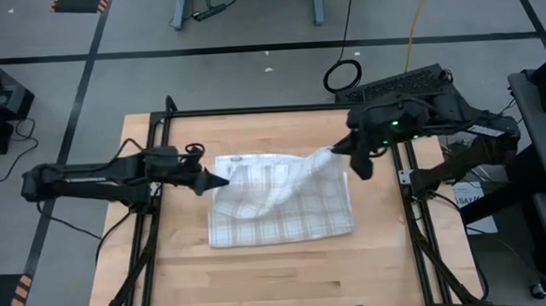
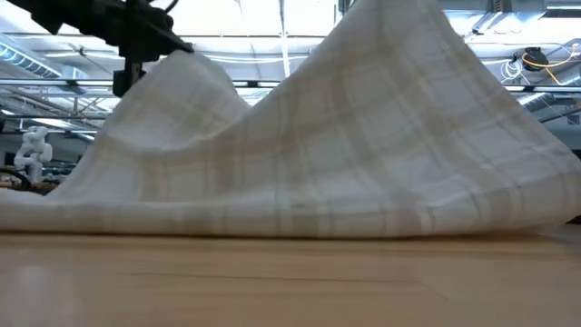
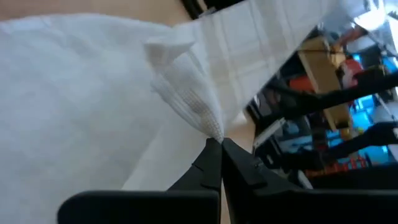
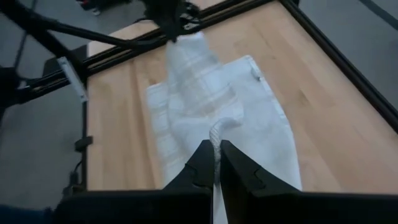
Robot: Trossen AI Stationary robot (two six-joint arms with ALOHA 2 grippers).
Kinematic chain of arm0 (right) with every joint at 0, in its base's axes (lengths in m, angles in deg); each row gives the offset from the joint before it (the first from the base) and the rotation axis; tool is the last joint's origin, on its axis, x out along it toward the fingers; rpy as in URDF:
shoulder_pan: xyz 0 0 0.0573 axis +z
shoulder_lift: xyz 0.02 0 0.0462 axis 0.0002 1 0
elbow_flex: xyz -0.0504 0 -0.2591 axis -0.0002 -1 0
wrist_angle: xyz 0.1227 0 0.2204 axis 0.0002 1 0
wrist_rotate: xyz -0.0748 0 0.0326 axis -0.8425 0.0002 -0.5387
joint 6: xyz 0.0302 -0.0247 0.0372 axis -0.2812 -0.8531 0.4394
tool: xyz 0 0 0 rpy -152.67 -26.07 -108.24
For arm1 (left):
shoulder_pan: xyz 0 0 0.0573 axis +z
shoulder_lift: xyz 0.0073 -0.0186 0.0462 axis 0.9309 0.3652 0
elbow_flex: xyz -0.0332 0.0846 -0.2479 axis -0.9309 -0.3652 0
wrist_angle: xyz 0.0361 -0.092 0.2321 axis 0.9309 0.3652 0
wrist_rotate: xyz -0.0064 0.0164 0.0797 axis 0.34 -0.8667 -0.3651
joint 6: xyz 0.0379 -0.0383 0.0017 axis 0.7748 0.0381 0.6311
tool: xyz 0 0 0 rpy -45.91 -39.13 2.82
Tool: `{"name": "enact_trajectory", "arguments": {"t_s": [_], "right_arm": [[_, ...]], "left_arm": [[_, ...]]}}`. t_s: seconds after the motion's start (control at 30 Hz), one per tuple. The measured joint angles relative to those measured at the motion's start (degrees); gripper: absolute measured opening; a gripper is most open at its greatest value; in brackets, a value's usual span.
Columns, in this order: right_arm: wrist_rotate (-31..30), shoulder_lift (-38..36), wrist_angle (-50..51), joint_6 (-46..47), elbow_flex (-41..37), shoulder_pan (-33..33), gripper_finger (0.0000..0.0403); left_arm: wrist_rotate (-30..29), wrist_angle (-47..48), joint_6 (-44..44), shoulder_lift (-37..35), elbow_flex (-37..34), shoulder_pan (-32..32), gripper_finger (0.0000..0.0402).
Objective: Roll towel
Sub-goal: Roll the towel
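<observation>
towel [image 1: 285,204] | both jaws clenched on its near corners, lifted off tabletop [image 1: 261,275] | we judged: to start rolling

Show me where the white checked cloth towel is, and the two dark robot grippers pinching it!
White checked cloth towel [image 1: 286,213]: high view, on its flat part lying on the table.
Left gripper [image 1: 220,181]: high view, at its fingertips, shut on the towel's left corner.
Right gripper [image 1: 340,148]: high view, at its fingertips, shut on the lifted right corner.
</observation>
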Motion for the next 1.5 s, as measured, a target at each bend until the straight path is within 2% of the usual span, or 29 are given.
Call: {"name": "enact_trajectory", "arguments": {"t_s": [0.13, 0.27, 0.37, 0.43, 0.53, 0.63, 0.8, 0.9, 1.13, 1.33, 1.5], "right_arm": [[0.6, -3.3, 1.3, 0.0, 0.0, 0.0, 0.0002], [0.4, -5.4, 0.9, 1.2, 0.0, -0.5, 0.0002], [0.4, -5.6, 1.0, 2.9, 0.0, -0.5, 0.0002], [0.5, -5.6, 1.0, 3.2, 0.0, -0.5, 0.0002], [0.5, -5.1, 0.7, 3.2, 0.0, -0.5, 0.0002], [0.7, -4.5, 0.3, 2.9, 0.0, -0.5, 0.0002], [2.2, -5.4, -0.9, 3.2, 0.0, -0.4, 0.0002], [2.2, -6.5, -1.9, 3.4, 0.0, -0.4, 0.0002], [2.0, -9.0, -1.6, 3.1, 0.0, -0.4, 0.0002], [3.3, -11.5, -0.3, 3.3, 0.0, -0.4, 0.0002], [6.3, -13.2, -0.2, 5.7, 0.0, -0.4, 0.0002]], "left_arm": [[-9.4, 5.0, 0.3, -1.3, 0.0, 0.0, 0.0004], [-19.3, 14.0, -0.9, -0.9, -0.1, 0.0, 0.0004], [-23.3, 19.8, -0.9, 0.8, -0.2, 0.1, 0.0004], [-23.7, 20.0, 0.6, 2.1, -0.2, 0.2, 0.0003], [-22.4, 18.2, 1.5, 3.9, -0.2, 0.3, 0.0003], [-18.6, 12.2, 1.4, 4.4, -0.2, 0.3, 0.0003], [-9.8, -6.2, 2.0, 1.1, -0.1, -0.2, 0.0003], [-5.9, -13.1, 1.4, -1.6, 1.2, -0.5, 0.0003], [3.6, -13.8, -1.8, -4.4, 4.3, -2.8, 0.0003], [7.2, -12.9, -3.7, -2.8, 4.3, -7.6, 0.0003], [7.5, -12.5, -4.7, -1.6, 4.3, -11.7, 0.0003]]}}
